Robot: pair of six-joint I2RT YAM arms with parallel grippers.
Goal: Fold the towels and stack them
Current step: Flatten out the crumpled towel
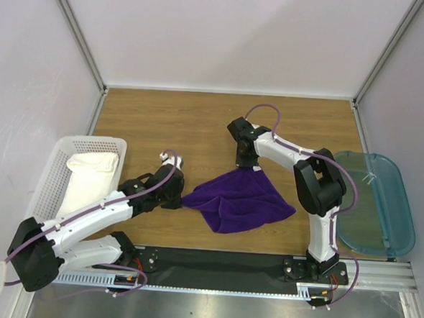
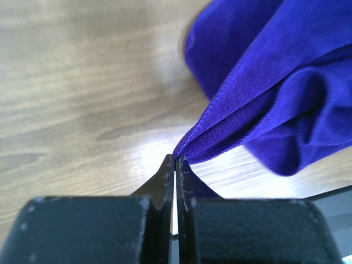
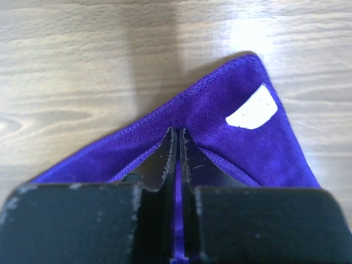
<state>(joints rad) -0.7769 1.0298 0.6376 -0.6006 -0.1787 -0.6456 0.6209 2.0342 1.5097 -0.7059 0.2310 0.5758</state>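
Wood-grain tabletop (image 1: 171,120) filled the floor of a pale-walled booth, with plain light walls (image 1: 226,37) on three sides and metal posts in the far corners. Along the near edge ran a black strip on an aluminium rail (image 1: 220,264), where both arm bases were bolted.

At the left edge sat a white perforated basket (image 1: 49,178), and a white towel (image 1: 88,177) lay bundled inside it. At the right edge sat a teal bin (image 1: 381,213), well apart from the cloth in the middle.

The purple towel (image 1: 242,197) lay near the centre of the table, loosely doubled and rumpled, its bulk towards the near side. The left gripper (image 1: 179,198) reached in low from the basket side, its fingers pressed together with the towel's left corner pinched at the very tips (image 2: 176,158). In the left wrist view the cloth (image 2: 275,82) rose away from that corner in folds, with bare wood beside it.

The right gripper (image 1: 249,165) came down on the far corner, jaws closed on the hem (image 3: 177,132). Purple cloth (image 3: 231,143) spread out on either side of the fingers. A small white tag (image 3: 252,109) showed just beside the grip. The right arm's elbow stood between the towel and the bin.
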